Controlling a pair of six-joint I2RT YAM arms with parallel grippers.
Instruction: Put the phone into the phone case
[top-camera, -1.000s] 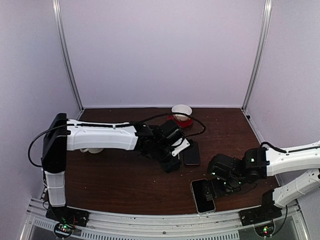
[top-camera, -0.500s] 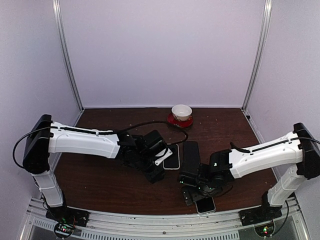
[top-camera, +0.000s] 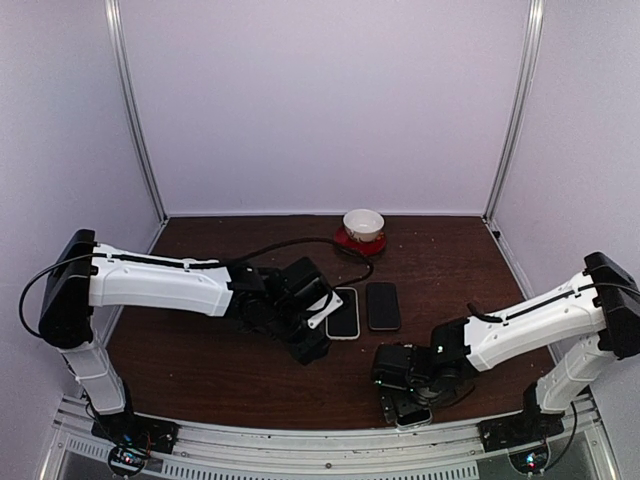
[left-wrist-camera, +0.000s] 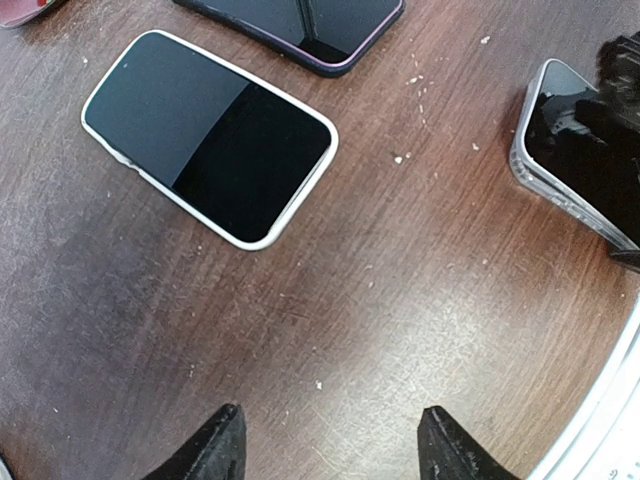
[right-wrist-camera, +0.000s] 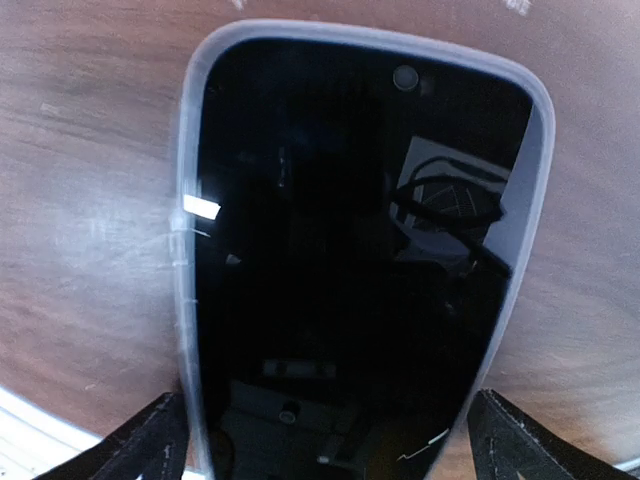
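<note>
Lilac walls and two metal corner posts enclose a dark brown, scuffed wooden worktop (top-camera: 200, 370). It carries three phones, one cup and one saucer.

The left hand (left-wrist-camera: 335, 445) hangs released over bare wood, its two fingers apart with nothing between them. Just right of it lies a white-rimmed phone (left-wrist-camera: 208, 138), a flat rounded rectangle with glossy black glass. A dark phone (top-camera: 382, 305) with a purplish edge lies beside it, close but apart. Behind them, a pale cup (top-camera: 363, 221) sits on a red saucer (top-camera: 368, 241).

At the near edge, right of centre, the right hand (right-wrist-camera: 335, 440) is spread wide, its fingers straddling the clear-rimmed phone (right-wrist-camera: 350, 250). This phone has a black mirror-like face, a translucent soft-looking rim and a small round dot near one end.
</note>
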